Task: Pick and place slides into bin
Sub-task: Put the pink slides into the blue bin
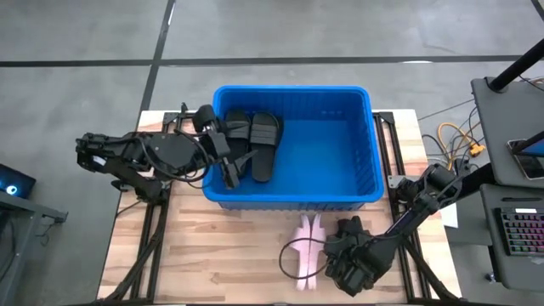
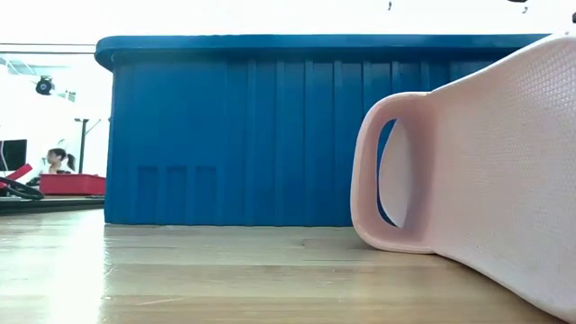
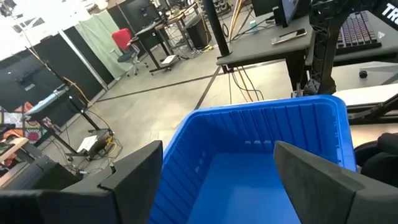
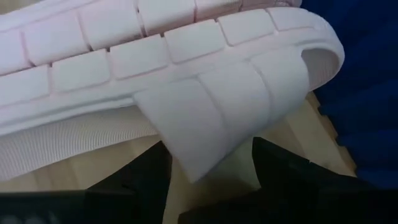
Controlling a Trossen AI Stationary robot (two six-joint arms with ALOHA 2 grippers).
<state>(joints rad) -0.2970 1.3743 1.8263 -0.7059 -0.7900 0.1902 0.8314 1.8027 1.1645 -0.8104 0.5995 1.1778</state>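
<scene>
Pink sandal (image 2: pixel 490 171) fills the near right of the low view, standing on its edge on the wooden table (image 2: pixel 180 279), its wide strap forming a loop through which the blue bin (image 2: pixel 243 135) shows. No brand or writing can be read on the sandal, the bin or the table.

From above, the left arm reaches in from the table's left edge, and the left gripper (image 1: pixel 226 149) hangs over the bin's left end, above the two black sandals (image 1: pixel 255 144). These lie side by side on the bin floor at its left end. In the left wrist view the two dark fingers (image 3: pixel 134 177) stand wide apart with nothing between them, the blue bin's inside showing beyond.

To the right, the rest of the bin floor is bare blue plastic. Just in front of the bin, on the table, two pink sandals rest on their sides, close to the bin wall but apart from it.

Farther right, the right arm comes in from the table's right edge, and the right gripper (image 1: pixel 331 255) sits low at the pink sandals' right side. In the right wrist view its fingers (image 4: pixel 292 180) are spread, with the ribbed pale sole just ahead; whether they touch it I cannot tell.
</scene>
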